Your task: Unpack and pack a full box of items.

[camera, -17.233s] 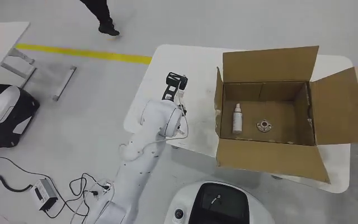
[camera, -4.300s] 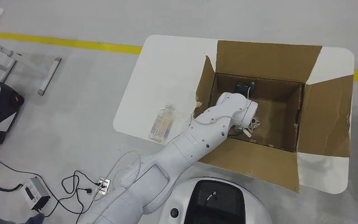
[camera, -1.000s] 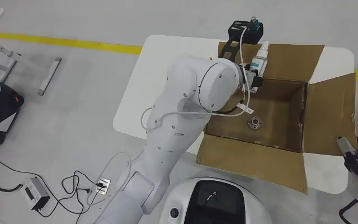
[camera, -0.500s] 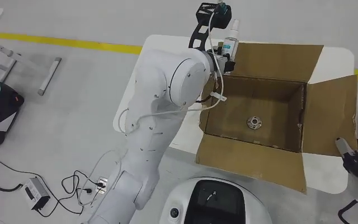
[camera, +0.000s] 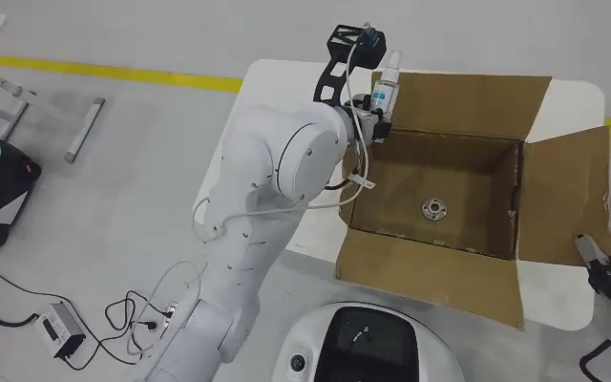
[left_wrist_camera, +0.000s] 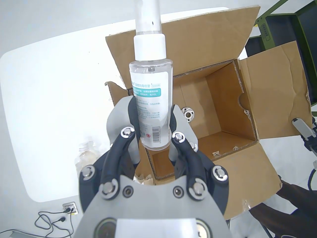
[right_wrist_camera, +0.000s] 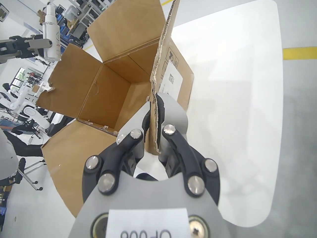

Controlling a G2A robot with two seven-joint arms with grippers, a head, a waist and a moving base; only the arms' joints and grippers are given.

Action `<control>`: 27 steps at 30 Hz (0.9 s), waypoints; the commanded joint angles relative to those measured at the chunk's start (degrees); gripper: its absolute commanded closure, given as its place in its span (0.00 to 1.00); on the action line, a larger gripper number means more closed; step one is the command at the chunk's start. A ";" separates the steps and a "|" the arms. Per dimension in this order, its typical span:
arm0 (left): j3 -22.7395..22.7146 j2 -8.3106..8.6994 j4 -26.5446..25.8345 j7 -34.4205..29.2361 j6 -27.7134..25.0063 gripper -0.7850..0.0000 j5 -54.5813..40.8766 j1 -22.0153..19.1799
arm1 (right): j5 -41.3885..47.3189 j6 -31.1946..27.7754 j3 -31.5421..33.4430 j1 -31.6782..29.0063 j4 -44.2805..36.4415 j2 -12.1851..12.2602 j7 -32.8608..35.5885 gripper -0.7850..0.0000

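Note:
My left gripper (left_wrist_camera: pixel 151 115) is shut on a clear spray bottle (left_wrist_camera: pixel 149 85) with a white collar and teal label, held upright. In the top view the spray bottle (camera: pixel 385 84) hangs above the far left corner of the open cardboard box (camera: pixel 430 263). A round metal flange (camera: pixel 434 207) lies on the box floor, also seen as the flange (left_wrist_camera: pixel 187 113) behind the bottle. My right gripper (right_wrist_camera: pixel 156 110) is shut on the edge of the box's right flap (right_wrist_camera: pixel 164 50). From above, that gripper (camera: pixel 590 250) sits at the flap (camera: pixel 563 191).
The box stands on a white table (camera: pixel 286 105) with rounded corners. A clear plastic bottle (left_wrist_camera: pixel 85 153) lies on the table left of the box, partly behind my left gripper. Bare tabletop lies left of the box. Cables lie on the floor (camera: pixel 143 315).
My left arm has lifted the spray bottle out of the box and carried it left, from over the back wall to the box's far left corner. The right gripper has closed on the flap.

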 commanded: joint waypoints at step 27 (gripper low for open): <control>-8.99 3.26 -7.09 0.00 -8.97 1.00 -2.52 3.93 | 0.00 0.00 0.00 0.00 0.00 0.00 0.00 1.00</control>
